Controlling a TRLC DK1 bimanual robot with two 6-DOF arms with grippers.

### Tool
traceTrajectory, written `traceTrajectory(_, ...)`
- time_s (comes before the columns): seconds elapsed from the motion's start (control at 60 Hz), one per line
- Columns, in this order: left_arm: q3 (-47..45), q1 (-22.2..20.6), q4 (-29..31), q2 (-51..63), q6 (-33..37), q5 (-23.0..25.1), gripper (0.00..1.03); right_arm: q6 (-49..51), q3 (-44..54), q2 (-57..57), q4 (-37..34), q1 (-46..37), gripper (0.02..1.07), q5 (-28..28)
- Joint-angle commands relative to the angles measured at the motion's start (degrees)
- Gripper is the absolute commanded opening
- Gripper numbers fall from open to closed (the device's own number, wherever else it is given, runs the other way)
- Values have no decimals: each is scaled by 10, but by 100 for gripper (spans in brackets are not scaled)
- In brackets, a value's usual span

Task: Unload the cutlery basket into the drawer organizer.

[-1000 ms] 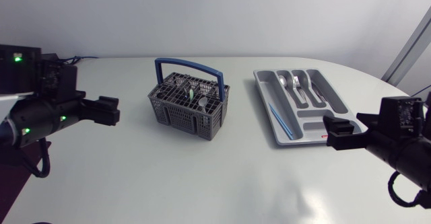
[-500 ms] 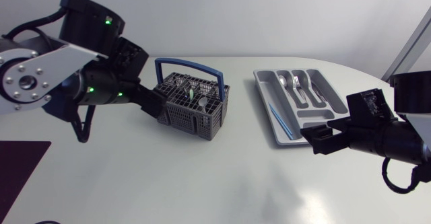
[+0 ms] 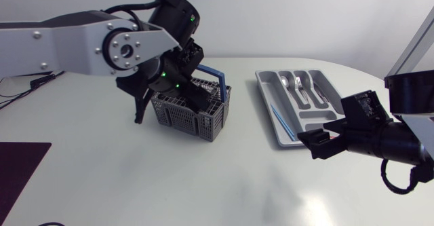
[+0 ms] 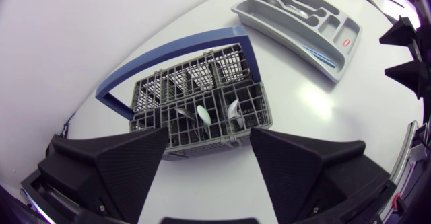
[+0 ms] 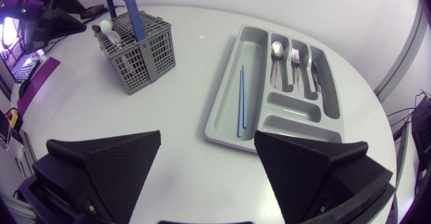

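My left gripper (image 3: 194,96) hung directly over the cutlery basket (image 3: 183,114), fingers spread wide and holding nothing. In the left wrist view the basket (image 4: 202,83) lay just ahead of and below the gap in that gripper (image 4: 209,140). I could make out two spoons (image 4: 202,114) standing bowl-up in the compartments nearest the fingers, and the blue handle (image 4: 135,76) arched over the far side. The basket stood upright on the white table (image 3: 203,178), left of centre and well apart from the drawer organizer (image 3: 337,97), which lay flat toward the right. My right gripper (image 3: 316,144) hovered low over the table just beside the organizer's near corner, its fingers also parted and empty. From the right wrist view the organizer (image 5: 289,104) sat ahead of that gripper (image 5: 207,140). Two blue sticks (image 5: 240,103) rested in its long side slot, and a spoon (image 5: 277,52) and forks (image 5: 294,59) lay in the lengthwise slots. Farther off in that view stood the basket (image 5: 138,52), something pale and rounded poking above its rim, though I could not tell what it was.
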State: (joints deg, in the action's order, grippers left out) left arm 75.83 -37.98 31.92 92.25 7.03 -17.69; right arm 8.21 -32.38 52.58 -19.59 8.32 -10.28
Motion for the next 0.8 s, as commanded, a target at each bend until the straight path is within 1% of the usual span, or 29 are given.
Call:
traceTrajectory(0.0, 37, 11, 14, 40, -41, -5, 77, 11, 6, 7, -5, 5, 102, 0)
traceTrajectory(0.05, 46, 14, 15, 50, -58, -5, 76, 12, 8, 6, -3, 4, 102, 0)
traceTrajectory(0.1, 53, 19, 16, 62, -74, -5, 69, 15, 11, 6, -2, 3, 102, 0)
traceTrajectory(0.15, 61, 24, 19, 72, -86, -4, 66, 16, 13, 6, -2, 1, 102, 0)
traceTrajectory(0.3, 74, 39, 24, 83, -108, 2, 64, 17, 21, 6, 7, 1, 102, 0)
traceTrajectory(0.35, 80, 46, 25, 87, -118, 20, 59, 17, 21, 6, 8, 1, 102, 0)
traceTrajectory(0.383, 83, 50, 24, 88, -124, 31, 59, 17, 22, 6, 10, 1, 102, 0)
traceTrajectory(0.55, 96, 54, 25, 101, -149, 42, 45, 17, 24, 5, 14, 1, 102, 0)
traceTrajectory(0.633, 104, 50, 26, 108, -154, 44, 42, 17, 24, 2, 14, -1, 102, 0)
traceTrajectory(0.783, 115, 45, 45, 123, -168, 48, 42, 23, 27, -1, 14, -7, 102, 0)
